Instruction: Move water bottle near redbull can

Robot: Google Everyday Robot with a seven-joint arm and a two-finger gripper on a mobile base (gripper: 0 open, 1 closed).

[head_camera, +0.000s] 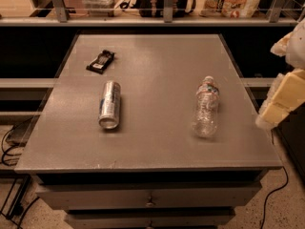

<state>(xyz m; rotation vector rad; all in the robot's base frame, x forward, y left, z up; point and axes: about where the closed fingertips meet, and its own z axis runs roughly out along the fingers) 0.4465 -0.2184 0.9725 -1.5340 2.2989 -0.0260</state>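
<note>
From my seat I saw the gripper [281, 99] as a pale cream shape at the right edge of view, off the right side of the table [157, 56] and level with its middle. I could not tell whether it was open or closed. It was clear of everything on the table and nothing showed in its hold. The bottle [206, 107] lay on its side on the right half of the table, white cap toward the far side and base toward the near side, left of the gripper and apart from it. The can [109, 105] lay on its side on the left half, its rimmed end facing the near edge. Bottle and can were well apart, roughly level with each other, with bare table between them. A small flat black object [100, 61] sat beyond the can, toward the far left corner. Below the near edge was a drawer front [150, 197], and a cable [279, 194] trailed across the floor at the near right.
</note>
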